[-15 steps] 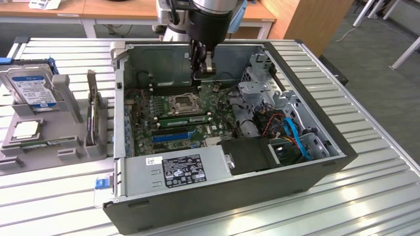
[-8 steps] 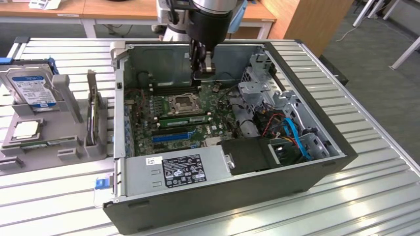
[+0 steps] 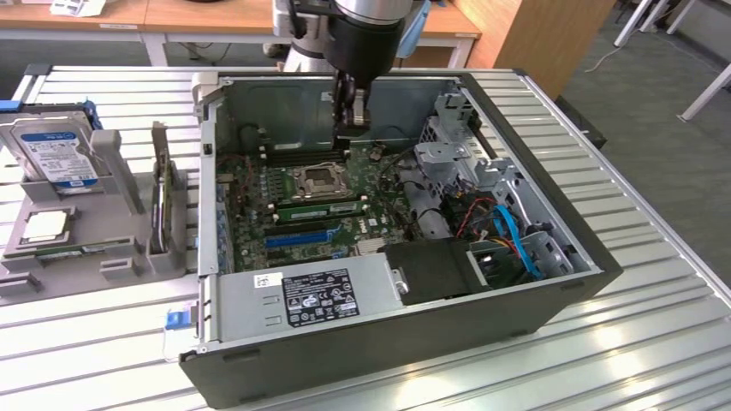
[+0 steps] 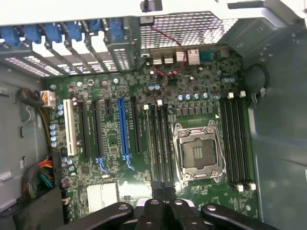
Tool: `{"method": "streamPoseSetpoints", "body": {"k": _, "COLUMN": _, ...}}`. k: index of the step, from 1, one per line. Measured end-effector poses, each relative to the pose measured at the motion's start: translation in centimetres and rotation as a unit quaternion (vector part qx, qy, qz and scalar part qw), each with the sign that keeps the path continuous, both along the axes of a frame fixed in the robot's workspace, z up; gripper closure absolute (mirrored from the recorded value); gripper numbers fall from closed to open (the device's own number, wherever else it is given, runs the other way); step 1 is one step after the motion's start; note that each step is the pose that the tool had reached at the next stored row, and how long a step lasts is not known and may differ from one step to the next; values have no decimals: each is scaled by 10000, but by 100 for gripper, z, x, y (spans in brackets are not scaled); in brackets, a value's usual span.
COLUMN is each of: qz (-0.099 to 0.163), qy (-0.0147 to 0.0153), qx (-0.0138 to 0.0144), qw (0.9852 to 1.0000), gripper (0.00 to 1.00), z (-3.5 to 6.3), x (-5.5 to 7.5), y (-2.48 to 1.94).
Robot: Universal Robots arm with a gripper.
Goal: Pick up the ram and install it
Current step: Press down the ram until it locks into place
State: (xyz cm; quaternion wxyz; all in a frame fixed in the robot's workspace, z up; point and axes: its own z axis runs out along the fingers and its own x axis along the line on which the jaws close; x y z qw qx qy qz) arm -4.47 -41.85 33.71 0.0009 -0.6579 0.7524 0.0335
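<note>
1 dark robot arm reaches down into the open black computer tower case (image 3: 594, 270), which lies on its side on the slatted metal desk (image 3: 674, 342) so that the green motherboard (image 4: 192, 86) faces up and its slots can be reached from above. The gripper (image 3: 349, 116) hangs over the board with its fingers (image 4: 153, 211) clenched together. Nothing long or green can be made out between them, so I cannot say they are grasping anything.

In the wrist view the fingers sit over the end of the bank of black memory slots (image 4: 160, 143) beside the empty silver processor socket (image 4: 197, 152), a position that lines the tool up with that bank.

The ram (image 3: 323, 207), a long, narrow green stick with dark chips, appears in the exterior view to lie along 1 of those slots, between the socket and the blue expansion slot (image 3: 303, 237). Whether it is fully latched I cannot tell (the wrist view looks along its top edge).

Toward the exterior view's left, the grey parts holder (image 3: 115, 163) props the silver hard drive with the blue-white label (image 3: 51, 154) upright and cradles the square silver processor chip (image 3: 46, 224) flat, each kept easy to grasp.
</note>
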Motion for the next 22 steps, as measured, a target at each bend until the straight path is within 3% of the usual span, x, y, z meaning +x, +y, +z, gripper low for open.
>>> {"method": "streamPoseSetpoints", "body": {"k": 9, "qz": -377, "qy": 0, "qx": 0, "qw": 9993, "gripper": 90, "z": 0, "x": 0, "y": 0}}
{"method": "streamPoseSetpoints", "body": {"k": 22, "qz": -536, "qy": -10, "qx": 0, "qw": 9986, "gripper": 90, "z": 0, "x": 0, "y": 0}}
